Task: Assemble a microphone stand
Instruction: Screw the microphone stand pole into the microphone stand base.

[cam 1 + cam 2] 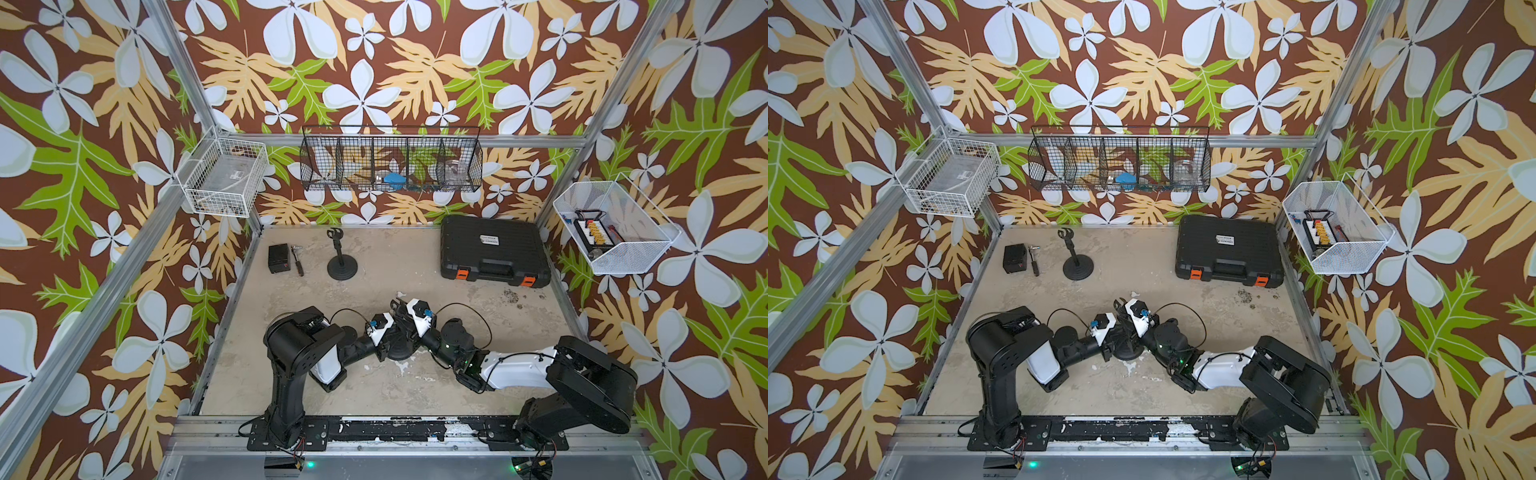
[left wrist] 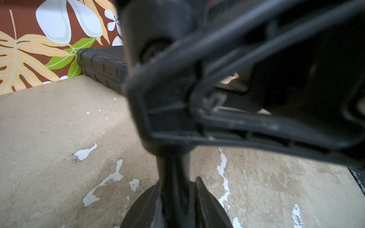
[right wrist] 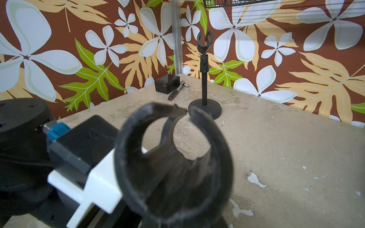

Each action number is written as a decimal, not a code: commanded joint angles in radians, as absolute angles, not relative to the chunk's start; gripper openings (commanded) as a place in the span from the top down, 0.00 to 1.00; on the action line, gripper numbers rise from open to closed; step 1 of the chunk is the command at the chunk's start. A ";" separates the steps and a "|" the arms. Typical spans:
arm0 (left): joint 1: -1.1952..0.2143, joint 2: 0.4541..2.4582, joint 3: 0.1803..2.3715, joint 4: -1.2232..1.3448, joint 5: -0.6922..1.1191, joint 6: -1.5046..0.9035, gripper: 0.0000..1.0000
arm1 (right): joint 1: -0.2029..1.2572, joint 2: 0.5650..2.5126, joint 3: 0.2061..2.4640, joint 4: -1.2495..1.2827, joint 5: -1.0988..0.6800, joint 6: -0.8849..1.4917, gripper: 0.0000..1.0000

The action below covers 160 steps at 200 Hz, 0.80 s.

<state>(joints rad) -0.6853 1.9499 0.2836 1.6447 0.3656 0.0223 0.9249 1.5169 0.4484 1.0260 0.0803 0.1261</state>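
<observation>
— Where is the stand?
— Its base sits on the bench, in the middle, nearer to the front edge. A second stand is upright near the back left corner.
— And the end effectors?
— The left end effector is closed on the pole, low by the base. The right end effector grips the clip above the pole.

A robotics lab test cell (no ordinary room): silver aluminium frame posts at upper left and right carry panels of brown floral-print wallpaper. A black-and-white left arm and right arm are bolted to a metal rail at the bottom, before a scuffed beige table; a black wire basket hangs at upper centre.
</observation>
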 commanded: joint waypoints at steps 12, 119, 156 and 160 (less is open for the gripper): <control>-0.689 1.980 0.288 1.872 0.419 0.056 0.90 | 0.925 1.511 0.455 0.867 0.034 0.116 0.70; -0.690 2.009 0.294 1.873 0.447 0.071 0.96 | 0.649 1.334 0.454 0.689 -0.548 -0.077 0.41; -0.691 2.013 0.295 1.871 0.452 0.075 0.96 | 0.648 1.423 0.559 0.628 -0.588 -0.110 0.43; -0.692 2.013 0.295 1.872 0.454 0.077 0.96 | 0.648 1.432 0.570 0.620 -0.607 -0.113 0.43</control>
<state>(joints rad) -0.6846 1.9957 0.3023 1.6588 0.4076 0.0647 0.6487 1.3888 0.5190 0.6781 -0.5259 -0.0746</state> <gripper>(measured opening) 0.183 0.579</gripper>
